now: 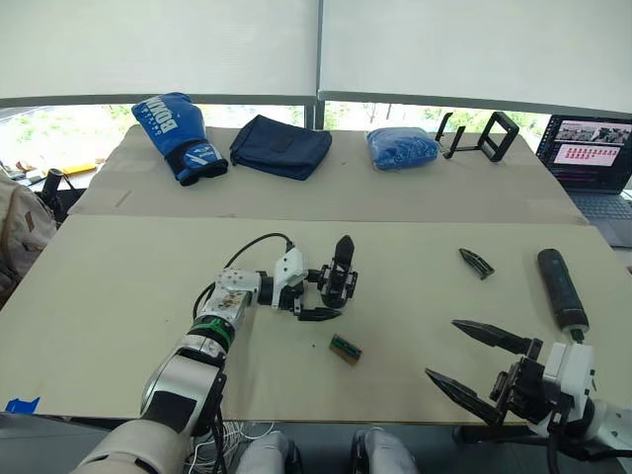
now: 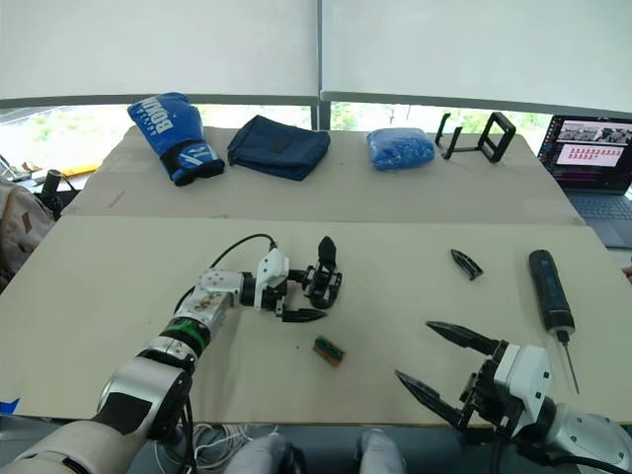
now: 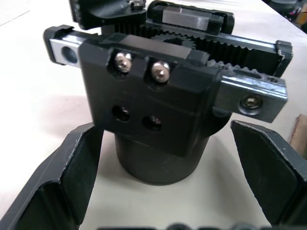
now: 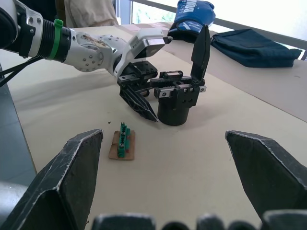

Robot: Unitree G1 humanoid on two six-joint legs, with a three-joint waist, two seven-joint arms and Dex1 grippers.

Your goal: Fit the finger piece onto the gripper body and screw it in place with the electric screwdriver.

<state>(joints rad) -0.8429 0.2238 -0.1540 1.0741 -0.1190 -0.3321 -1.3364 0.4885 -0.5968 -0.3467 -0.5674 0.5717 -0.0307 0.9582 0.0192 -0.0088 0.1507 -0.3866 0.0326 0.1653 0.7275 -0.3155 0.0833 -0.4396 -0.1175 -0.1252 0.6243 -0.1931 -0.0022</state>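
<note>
left hand flanks the gripper body; right hand hangs open at the near edge

the gripper body (image 1: 340,276) stands near the middle of the tan table (image 1: 118,286), on its round cylindrical base, with one pointed black finger upright. the left hand (image 1: 326,292) reaches it from the left side, its two black fingers spread apart, one on each side of the base. in the left wrist view a gap shows between each finger and the base, so nothing is clamped. that view cuts off the body's upright finger; what does show is a matte black block with two silvery screw heads, two empty holes below them, and a toothed rack across the top.

the finger piece (image 1: 476,263), a small black wedge tapering to a point, lies loose toward the right side of the table, well apart from the gripper body. the electric screwdriver (image 2: 549,290), a thick dark cylinder with a rounded end, lies near the right edge; its thin metal bit points at the near edge, and in the left eye view the bit is hidden behind the right arm.

the right hand (image 2: 431,360) hovers at the near right corner, its long black fingers wide apart and holding nothing. a small green-and-brown block (image 1: 346,350) lies between the two hands; the right wrist view shows green parts on a small brown board.
</note>
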